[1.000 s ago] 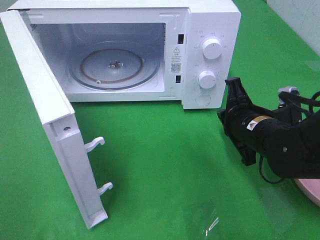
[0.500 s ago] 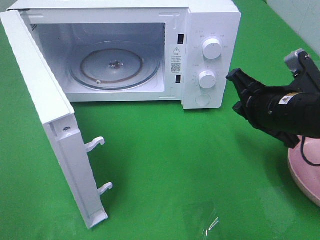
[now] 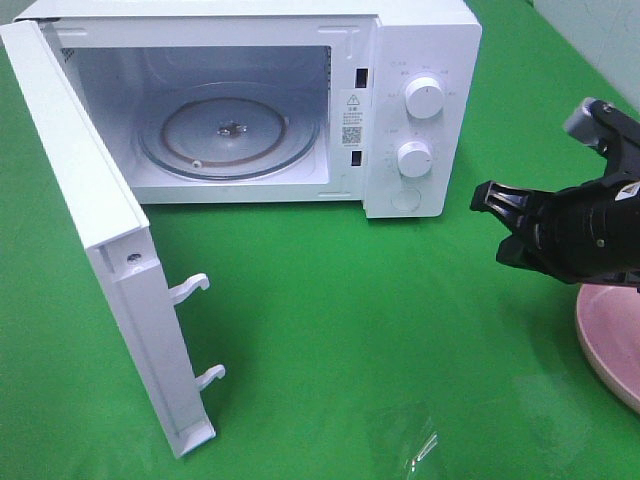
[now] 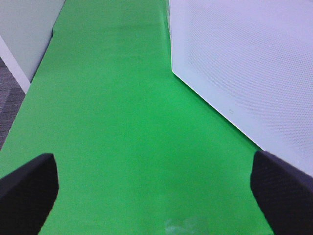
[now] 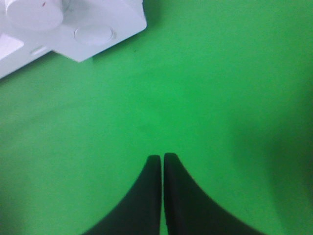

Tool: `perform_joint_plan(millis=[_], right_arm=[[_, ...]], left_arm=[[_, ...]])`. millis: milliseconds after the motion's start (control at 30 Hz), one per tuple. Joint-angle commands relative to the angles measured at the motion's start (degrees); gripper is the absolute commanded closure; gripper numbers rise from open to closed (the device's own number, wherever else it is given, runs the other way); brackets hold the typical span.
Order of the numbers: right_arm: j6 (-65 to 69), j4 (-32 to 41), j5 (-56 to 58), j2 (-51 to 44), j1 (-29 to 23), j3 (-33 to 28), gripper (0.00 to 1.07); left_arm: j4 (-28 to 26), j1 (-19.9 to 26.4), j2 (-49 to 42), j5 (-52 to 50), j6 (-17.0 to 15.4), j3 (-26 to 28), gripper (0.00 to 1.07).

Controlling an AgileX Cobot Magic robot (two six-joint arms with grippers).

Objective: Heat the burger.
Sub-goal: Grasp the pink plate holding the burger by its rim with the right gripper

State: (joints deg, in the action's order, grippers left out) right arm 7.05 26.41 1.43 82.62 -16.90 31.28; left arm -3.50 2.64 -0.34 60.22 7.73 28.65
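Observation:
The burger is out of view in every frame. My right gripper (image 3: 490,205) hovers over the green cloth to the right of the microwave (image 3: 420,60), its tips pointing left toward the control panel. In the right wrist view the right gripper (image 5: 162,157) is shut, its two black fingers pressed together with nothing between them. My left gripper (image 4: 154,196) is open, its black fingers (image 4: 27,188) wide apart over bare green cloth beside the microwave's white side wall (image 4: 254,63); it does not show in the high view.
The microwave door (image 3: 100,250) stands swung out to the left, with the glass turntable (image 3: 230,130) bare inside. Two dials (image 3: 425,100) sit on the panel. A pink plate (image 3: 610,340) lies at the right edge, partly under my right arm. A clear wrapper scrap (image 3: 420,450) lies near the front.
My right arm has swung away from the microwave toward the right and turned, uncovering more of the pink plate. Its gripper stays shut. The microwave has not moved.

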Motion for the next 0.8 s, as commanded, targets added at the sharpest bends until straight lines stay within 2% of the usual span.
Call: perform_joint_plan(millis=[33,67,100,167,233,300,367,667,800], right_arm=[[-3.0,-0.9,4.1,-0.7,0.3,1.4,1.04],[-4.4,-4.6,10.1,-0.7,0.3,4.0,1.04],[-4.4,-4.6,10.1,-0.7,0.3,4.0,1.04],[-4.4,-10.2,16.8,-0.7,0.3,6.8,1.03],[-4.4,-10.2,16.8,-0.7,0.3,6.8,1.03],[-4.4,-17.9,25.7,-0.7,0.3,10.4,1.02],[-4.4,-20.8,29.6,-0.7,0.3,11.9,1.02],[-5.2,-28.2,45.8,-0.7,0.3,17.2,1.00],[-5.2,-32.1,49.1,-0.7,0.3,17.6,0.98]], left_arm=[[0.1,0.1,-1.3,-0.7,-0.2,-0.1,0.07],[0.1,0.1,-1.3,-0.7,-0.2,-0.1,0.07],[0.1,0.1,-1.3,-0.7,-0.2,-0.1,0.07],[0.1,0.1,-1.3,-0.7,-0.2,-0.1,0.07],[0.1,0.1,-1.3,-0.7,-0.2,-0.1,0.07],[0.1,0.1,-1.3,-0.7,-0.2,-0.1,0.07],[0.1,0.1,-1.3,-0.7,-0.2,-0.1,0.07],[0.1,0.1,-1.3,-0.7,-0.2,-0.1,0.07],[0.1,0.1,-1.3,-0.7,-0.2,-0.1,0.07]])
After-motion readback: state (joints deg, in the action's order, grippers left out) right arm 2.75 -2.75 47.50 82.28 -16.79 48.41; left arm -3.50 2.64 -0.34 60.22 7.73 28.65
